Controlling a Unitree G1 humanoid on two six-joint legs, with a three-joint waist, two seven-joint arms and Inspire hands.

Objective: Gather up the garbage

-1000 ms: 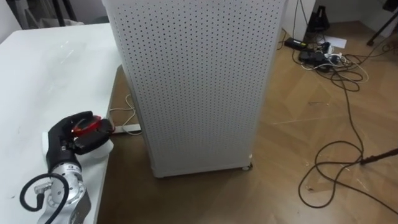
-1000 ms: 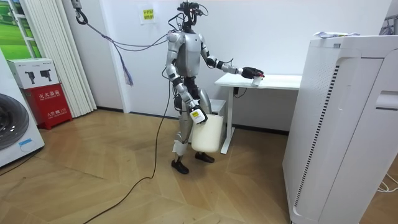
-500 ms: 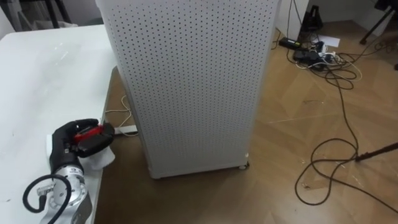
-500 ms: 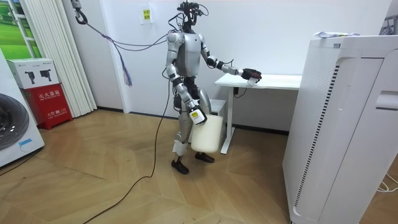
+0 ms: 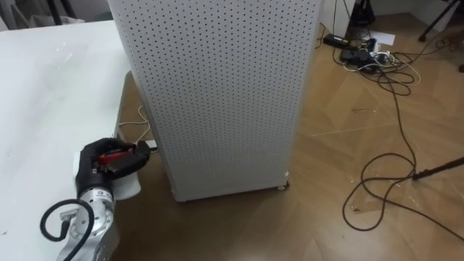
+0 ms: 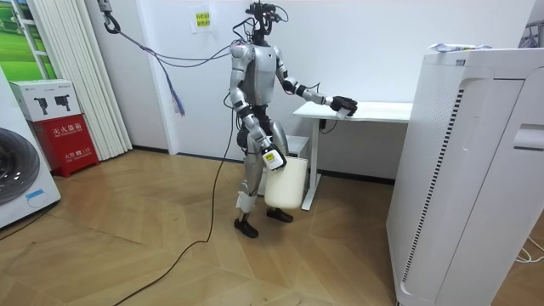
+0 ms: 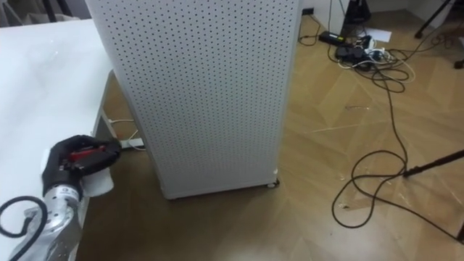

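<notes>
My left hand (image 5: 100,168) reaches out over the front edge of the white table (image 5: 43,94), its dark fingers curled round a piece of garbage (image 5: 116,154) that is red on top, with white showing below the hand. The room view shows that left hand (image 6: 343,104) held out at the table's corner (image 6: 382,111). My right hand (image 6: 265,153) hangs at my hip, and a white bin (image 6: 285,183) hangs from it. I stand on the wooden floor just beside the table.
A tall white perforated cabinet (image 5: 217,94) stands right of the table, close to the hand; it also shows at the room view's right (image 6: 467,170). Dark cables (image 5: 391,181) loop over the wooden floor, with a power strip (image 5: 355,54) further back.
The camera has shifted a little. My left hand, still holding the red and white garbage, has moved slightly right, toward the cabinet. The bag at my hip has swung a touch.
</notes>
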